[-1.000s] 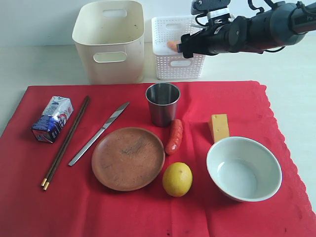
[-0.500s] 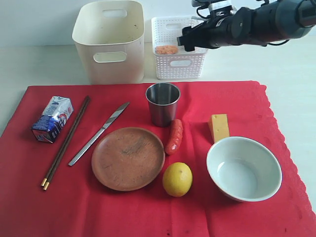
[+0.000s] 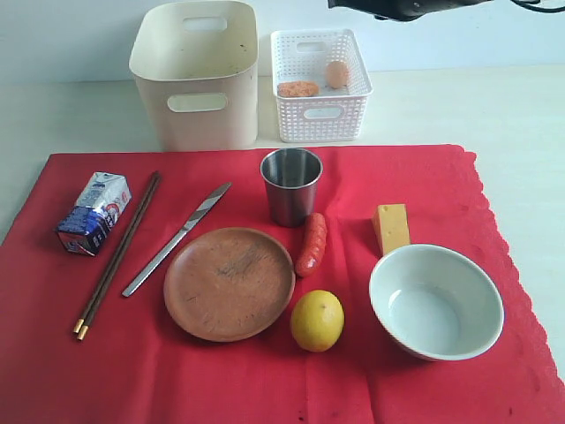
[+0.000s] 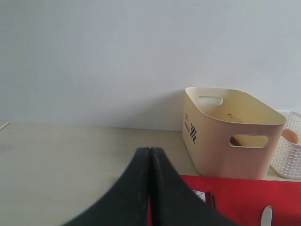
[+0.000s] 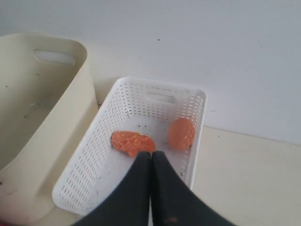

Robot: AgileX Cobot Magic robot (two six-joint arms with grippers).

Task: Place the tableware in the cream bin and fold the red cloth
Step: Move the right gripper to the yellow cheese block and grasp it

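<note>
All 5 tableware items lie on the red cloth (image 3: pixel 159 371), which is spread flat on the table: the steel cup (image 3: pixel 290 185) upright near the far edge, the brown plate (image 3: pixel 229 283) in the middle, the bowl (image 3: pixel 436 305) to the right, and the knife (image 3: pixel 177 238) and chopsticks (image 3: pixel 117 254) lying diagonally to the left of the plate. The cream bin (image 3: pixel 199 128) stands off the cloth just beyond its far edge, and no tableware shows inside it. Judge the tableware step as not yet begun. The right fingers (image 5: pixel 138 188) are pressed together with nothing between them. They hang above the white basket (image 3: pixel 320 124), which holds an egg (image 3: pixel 336 74) and an orange food piece (image 3: pixel 298 89). The left fingers (image 4: pixel 136 188) are likewise together and empty, near the left side of the cloth and facing the bin. For the next move, part 1 pair of fingers before any descent, then select an item. The cup is the nearest to the bin and offers a rim to grip. The plate and knife lie flat and are likely to need an edge approach. Do not attempt the fold yet: a lemon (image 3: pixel 317 320), sausage (image 3: pixel 312 244), cheese (image 3: pixel 392 227) and milk carton (image 3: pixel 94 213) also rest on the cloth and must be cleared first.
</note>
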